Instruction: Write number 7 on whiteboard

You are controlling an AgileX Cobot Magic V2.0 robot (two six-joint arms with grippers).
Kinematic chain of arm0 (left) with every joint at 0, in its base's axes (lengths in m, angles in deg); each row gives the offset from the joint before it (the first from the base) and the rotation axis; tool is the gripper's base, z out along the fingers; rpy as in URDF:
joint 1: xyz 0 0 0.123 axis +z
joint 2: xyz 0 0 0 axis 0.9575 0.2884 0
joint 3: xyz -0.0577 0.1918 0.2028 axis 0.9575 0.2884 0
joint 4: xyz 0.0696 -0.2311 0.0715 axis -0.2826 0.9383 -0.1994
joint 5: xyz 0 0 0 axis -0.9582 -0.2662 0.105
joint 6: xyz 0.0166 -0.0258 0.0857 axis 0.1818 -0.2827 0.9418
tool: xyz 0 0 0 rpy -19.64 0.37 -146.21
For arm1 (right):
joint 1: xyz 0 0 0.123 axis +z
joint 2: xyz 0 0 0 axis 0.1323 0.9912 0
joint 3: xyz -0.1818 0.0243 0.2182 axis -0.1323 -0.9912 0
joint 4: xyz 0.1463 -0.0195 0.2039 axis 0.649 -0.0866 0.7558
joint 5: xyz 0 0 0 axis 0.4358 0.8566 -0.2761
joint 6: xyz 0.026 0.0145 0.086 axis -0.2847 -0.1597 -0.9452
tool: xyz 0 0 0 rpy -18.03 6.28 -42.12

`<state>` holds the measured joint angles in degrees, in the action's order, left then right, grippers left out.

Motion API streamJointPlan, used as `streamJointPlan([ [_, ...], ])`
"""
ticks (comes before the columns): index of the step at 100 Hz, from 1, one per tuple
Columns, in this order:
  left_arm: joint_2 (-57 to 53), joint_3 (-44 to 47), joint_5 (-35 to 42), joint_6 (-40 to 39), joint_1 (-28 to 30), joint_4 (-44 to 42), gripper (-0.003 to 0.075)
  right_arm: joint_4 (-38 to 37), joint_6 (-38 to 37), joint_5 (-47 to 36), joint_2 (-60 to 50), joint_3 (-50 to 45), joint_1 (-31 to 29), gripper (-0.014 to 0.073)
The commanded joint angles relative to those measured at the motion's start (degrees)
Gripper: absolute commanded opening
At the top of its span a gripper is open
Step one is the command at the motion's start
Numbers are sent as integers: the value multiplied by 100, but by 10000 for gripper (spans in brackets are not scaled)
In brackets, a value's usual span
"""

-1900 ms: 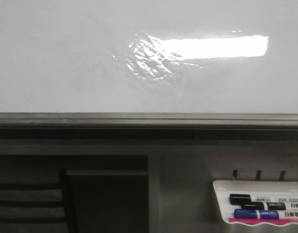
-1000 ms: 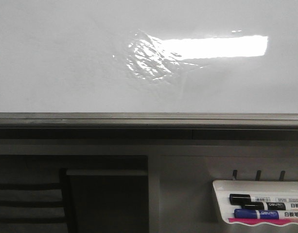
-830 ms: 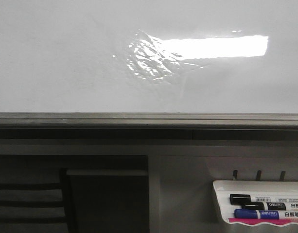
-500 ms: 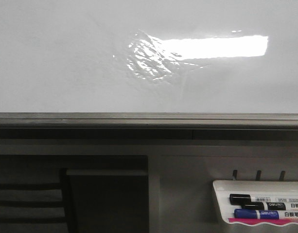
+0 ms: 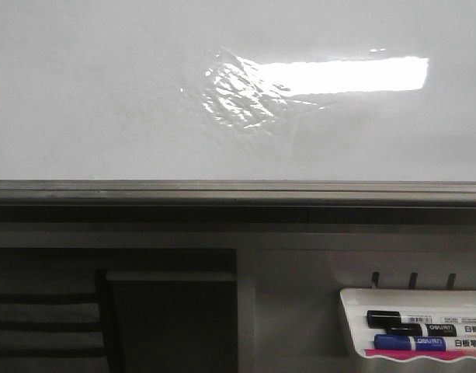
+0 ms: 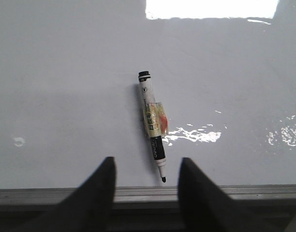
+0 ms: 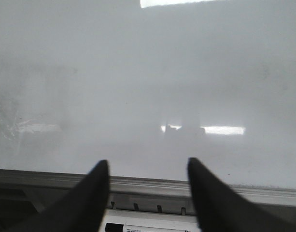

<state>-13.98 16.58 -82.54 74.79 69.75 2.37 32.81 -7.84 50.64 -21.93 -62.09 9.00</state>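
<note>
The whiteboard fills the upper half of the front view, glossy white with a bright rectangular reflection and a wrinkled glare patch. No number 7 shows on it in any view. Neither gripper shows in the front view. In the left wrist view an uncapped black marker lies against the whiteboard, tip pointing toward the grey rim. My left gripper is open and empty, its fingers on either side of the marker's tip but short of it. My right gripper is open and empty in front of the whiteboard.
The grey metal rim runs along the board's lower edge. A white marker tray at the lower right holds a black marker and a blue marker. The tray also shows under my right gripper.
</note>
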Motion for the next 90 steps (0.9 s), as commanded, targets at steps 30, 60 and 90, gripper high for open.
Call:
streamJointPlan([
  [30,81,-204,440,-44,6,6,598,4,11,-432,80,214,-32,666],
  [60,157,-204,601,-44,6,154,598,18,11,-458,80,214,-32,666],
  [90,1376,-300,558,15,6,175,598,18,11,-519,80,214,-32,666],
])
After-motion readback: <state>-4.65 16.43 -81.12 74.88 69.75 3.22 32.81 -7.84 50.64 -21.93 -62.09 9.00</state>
